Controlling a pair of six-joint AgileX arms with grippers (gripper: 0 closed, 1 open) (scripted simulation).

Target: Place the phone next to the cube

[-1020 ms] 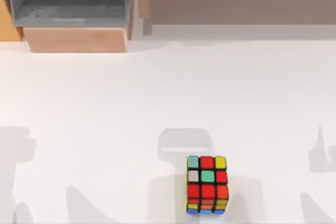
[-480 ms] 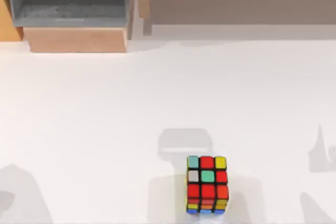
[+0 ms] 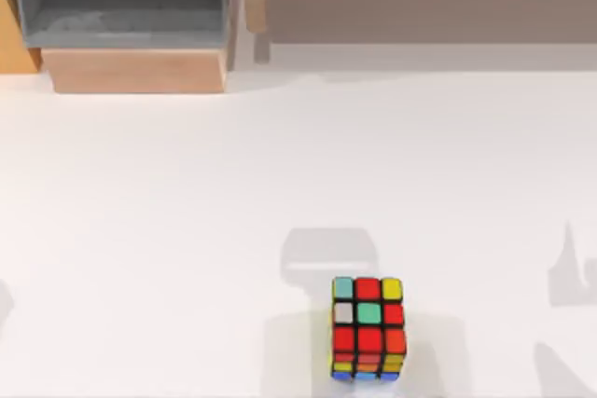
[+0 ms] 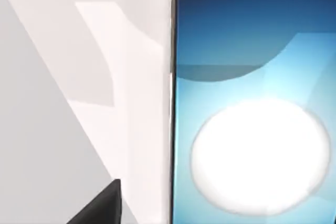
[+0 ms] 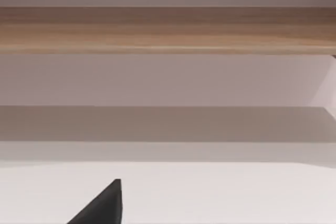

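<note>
The phone lay flat, close beneath the left arm's wrist camera, its long edge running straight away from the camera. The cube sat near the table's front edge. Whether either gripper was open could not be told.

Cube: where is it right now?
In the top view the cube sits on the white table near the bottom edge, slightly right of centre, nothing touching it.

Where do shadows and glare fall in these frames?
Top view: soft grey shadows lie on the white table behind and around the cube. Left wrist view: a bright white patch covers the phone screen's lower part. Right wrist view: a shaded band under the wooden shelf.
</note>
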